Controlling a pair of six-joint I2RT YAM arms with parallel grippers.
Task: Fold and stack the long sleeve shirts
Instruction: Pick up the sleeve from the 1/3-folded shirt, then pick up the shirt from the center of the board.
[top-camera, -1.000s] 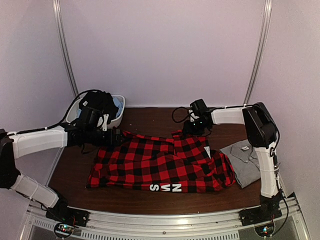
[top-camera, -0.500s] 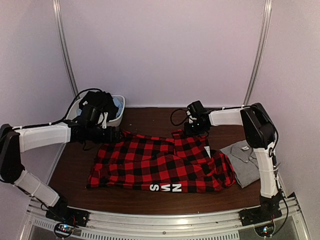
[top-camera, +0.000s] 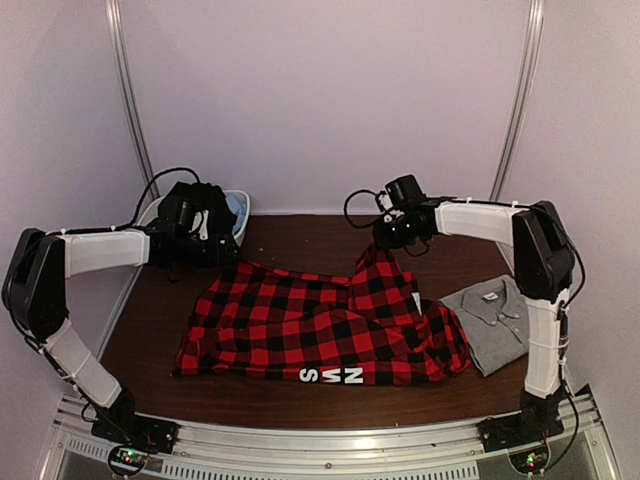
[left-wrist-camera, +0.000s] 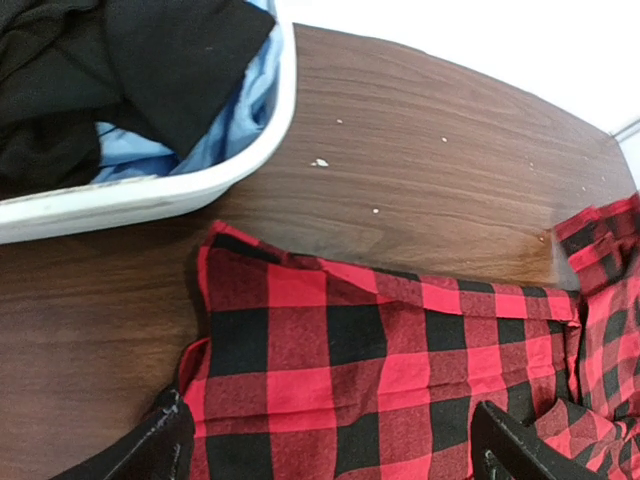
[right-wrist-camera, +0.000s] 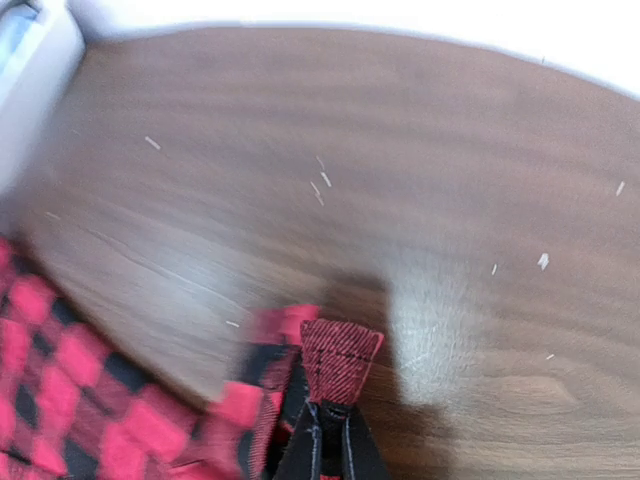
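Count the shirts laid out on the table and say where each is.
2. The red-and-black check flannel shirt spreads across the table's middle; the grey shirt lies beside its right end. Clothes heaped in the white tub may hide more.

Is a dark wooden table (top-camera: 300, 235), flecked with pale crumbs (left-wrist-camera: 318, 162). Carries a red-and-black checked shirt (top-camera: 310, 325) spread across the middle (one far corner raised off the wood), a grey shirt (top-camera: 495, 325) at its right edge, and a white tub (left-wrist-camera: 130, 200) at far left.
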